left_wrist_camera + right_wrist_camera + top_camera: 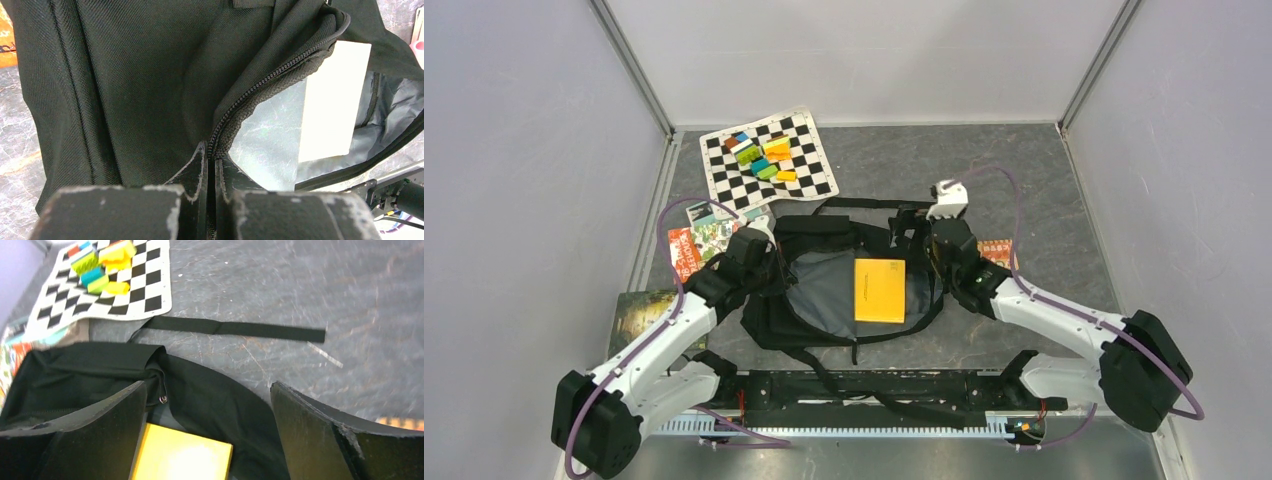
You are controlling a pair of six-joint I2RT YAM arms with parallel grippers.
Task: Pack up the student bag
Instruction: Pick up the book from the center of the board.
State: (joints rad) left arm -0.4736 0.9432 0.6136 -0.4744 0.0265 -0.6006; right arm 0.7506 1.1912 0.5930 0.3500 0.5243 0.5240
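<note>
One yellow booklet (879,290) inside student bag (822,233); left tool (210,159) pinches its rim

Open student bag (819,292) with yellow booklet (879,290) inside

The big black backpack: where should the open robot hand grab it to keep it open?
Probably the zippered rim on the right side of the black fabric backpack, from above, one finger inside and one outside. That edge is a thin raised fold, and the right gripper hangs open over it; the left gripper pinches the opposite rim likewise.
</note>
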